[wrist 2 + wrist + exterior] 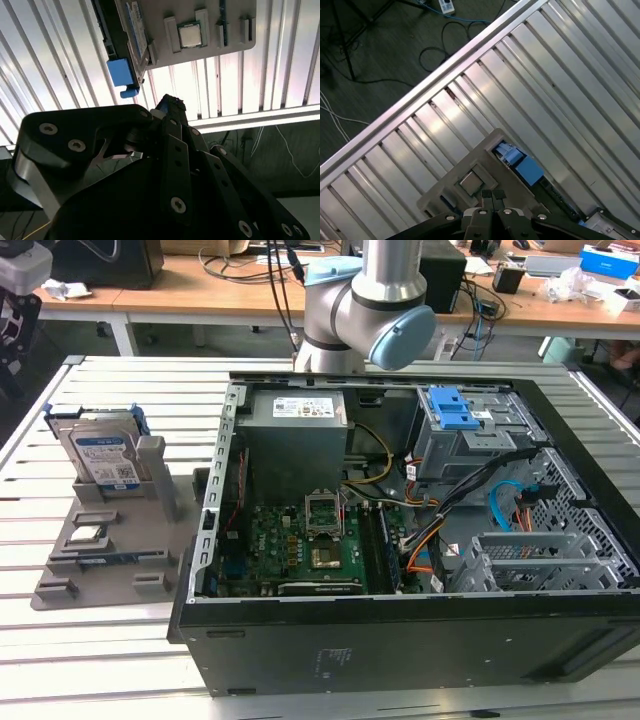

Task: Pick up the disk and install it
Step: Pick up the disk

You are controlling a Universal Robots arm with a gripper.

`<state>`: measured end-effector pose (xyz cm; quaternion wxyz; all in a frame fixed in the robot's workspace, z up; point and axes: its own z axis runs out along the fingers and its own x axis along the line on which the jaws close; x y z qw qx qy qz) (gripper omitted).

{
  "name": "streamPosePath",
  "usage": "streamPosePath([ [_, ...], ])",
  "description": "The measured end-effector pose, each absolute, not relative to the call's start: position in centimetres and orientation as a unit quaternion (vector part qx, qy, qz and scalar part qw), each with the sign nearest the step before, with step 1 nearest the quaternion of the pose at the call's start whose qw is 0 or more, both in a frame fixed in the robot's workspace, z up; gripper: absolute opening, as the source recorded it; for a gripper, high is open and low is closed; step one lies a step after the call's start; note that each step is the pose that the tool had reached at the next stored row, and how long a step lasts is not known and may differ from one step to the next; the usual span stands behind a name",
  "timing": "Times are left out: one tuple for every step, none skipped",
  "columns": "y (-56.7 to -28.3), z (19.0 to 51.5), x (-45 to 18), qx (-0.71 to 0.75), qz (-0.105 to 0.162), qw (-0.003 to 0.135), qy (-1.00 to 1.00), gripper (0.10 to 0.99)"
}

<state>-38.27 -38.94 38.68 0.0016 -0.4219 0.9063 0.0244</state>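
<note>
Gripper [493, 194]: closed, empty, above holder [100, 582]. Disk [105, 455]: propped on edge, exterior view's left. Risk: closed fingers toppling it.

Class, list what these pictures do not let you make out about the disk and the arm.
- Disk, exterior view: lower edge hidden in the grey holder.
- Disk, second wrist view: one end cut off by the picture's edge.
- Arm, exterior view: upper part cut off by the top edge.

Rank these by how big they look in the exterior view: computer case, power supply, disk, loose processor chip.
1. computer case
2. power supply
3. disk
4. processor chip
None of these look close enough in size to leave the order in doubt.
</note>
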Motion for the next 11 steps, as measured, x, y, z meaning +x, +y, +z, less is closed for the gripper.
streamPosePath([
  [-38.94, 38.68, -38.27, -0.425, 0.024, 0.002, 0.905, 0.106],
  [-38.94, 38.68, -38.27, -0.428, 0.024, 0.001, 0.903, 0.106],
  [-38.94, 38.68, -38.27, -0.432, 0.024, 0.001, 0.902, 0.106],
  [-38.94, 38.68, -38.27, -0.435, 0.024, 0.001, 0.900, 0.106],
  [-38.94, 38.68, -38.27, -0.439, 0.024, 0.001, 0.898, 0.106],
  [-38.94, 38.68, -38.27, -0.449, 0.024, 0.001, 0.893, 0.106],
  [-38.94, 38.68, -38.27, -0.454, 0.024, 0.001, 0.891, 0.106],
  [-38.94, 38.68, -38.27, -0.458, 0.024, 0.001, 0.889, 0.106],
  [-38.94, 38.68, -38.27, -0.462, 0.024, 0.001, 0.887, 0.106],
  [-38.94, 38.68, -38.27, -0.466, 0.024, 0.000, 0.885, 0.106],
  [-38.94, 38.68, -38.27, -0.470, 0.024, 0.000, 0.882, 0.106],
])
